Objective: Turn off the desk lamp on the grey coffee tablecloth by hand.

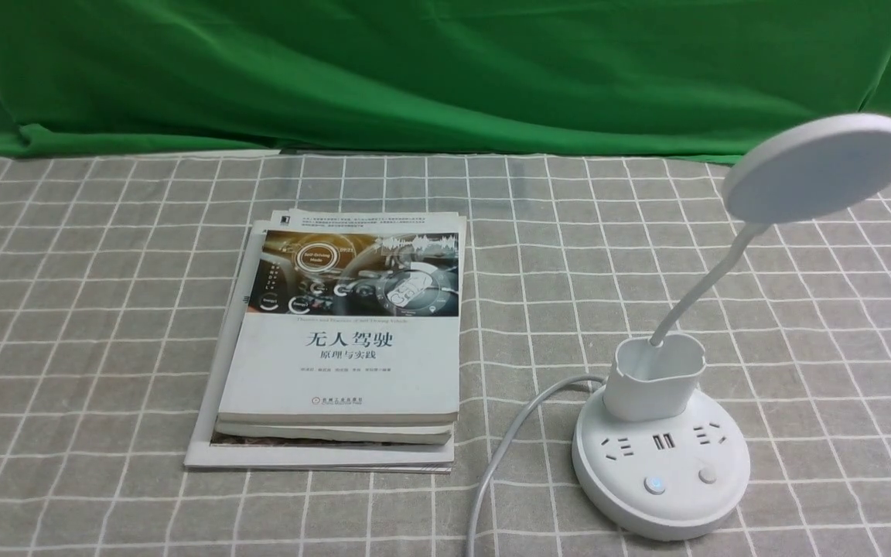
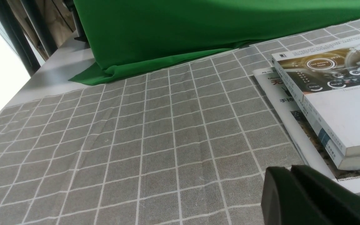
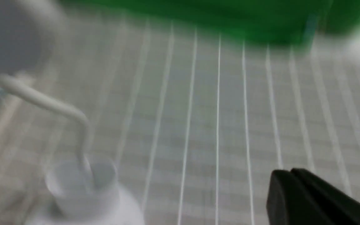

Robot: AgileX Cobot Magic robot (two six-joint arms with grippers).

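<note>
The right gripper point(image 3: 291, 172) is narrow, its dark fingers drawn together; it is apart from the desk lamp point(image 1: 662, 464). The left gripper point(image 2: 289, 170) is narrow too, fingertips side by side, farther from the lamp and near the books.

The one desk lamp stands upright on the grey coffee tablecloth point(image 1: 105, 348), on the right side of the front view. Its single disc head point(image 1: 817, 170) is tilted, held up beyond the base and to the right by one bent neck point(image 1: 701, 290). The head and neck are the raised parts around the lamp; the base's near side, with its two round buttons, lies open to view. The left button point(image 1: 654, 484) shows a blue mark; the right button point(image 1: 708, 476) is plain. Between two groups of socket slots sit two USB ports point(image 1: 663, 442).

One white cup point(image 1: 653, 387) rises from the far part of the lamp's base, and the neck's lower end meets its mouth. One cord point(image 1: 511, 433) leaves the lamp's left side and bends toward the near edge, between lamp and books.

Left of the lamp, well apart, two thick books point(image 1: 345, 363) lie stacked on wider, thinner printed volumes point(image 1: 202, 449), whose count I cannot tell. Behind the lamp hangs green cloth point(image 1: 445, 70).
</note>
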